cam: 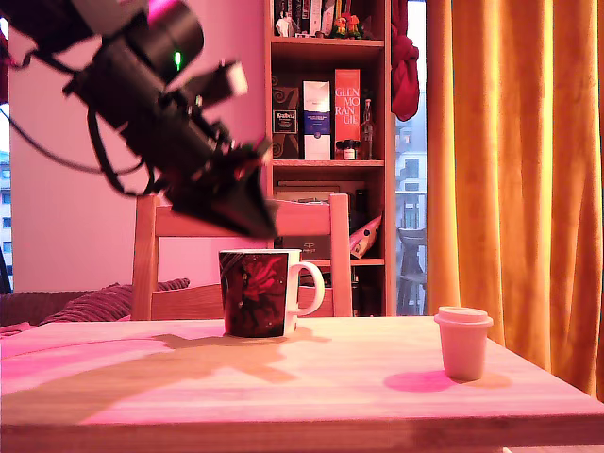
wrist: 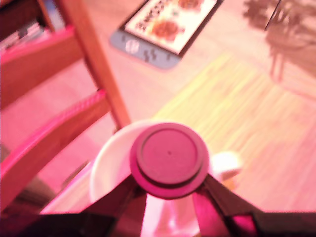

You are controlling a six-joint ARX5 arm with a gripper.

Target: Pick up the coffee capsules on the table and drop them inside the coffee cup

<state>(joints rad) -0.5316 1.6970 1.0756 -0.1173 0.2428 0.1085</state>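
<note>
Clamped in the claw (wrist: pixel 170 190), dark capsule (wrist: pixel 169 159) hangs over the mug (wrist: pixel 111 163).

**A warm, pink-lit room**

We see a wooden chair (cam: pixel 241 255) at the centre, with a tall bookshelf (cam: pixel 328 142) at 12 o'clock holding boxes and bottles. Orange curtains (cam: pixel 510 170) hang at 3 o'clock beside a window strip (cam: pixel 410 208). A pink wall (cam: pixel 66 217) fills 9 o'clock, a striped cushion (cam: pixel 113 302) below it.

Arm angled downward, gripper (wrist: pixel 170 185) apparently clamped on dark capsule (wrist: pixel 169 159), image blurred.
</note>
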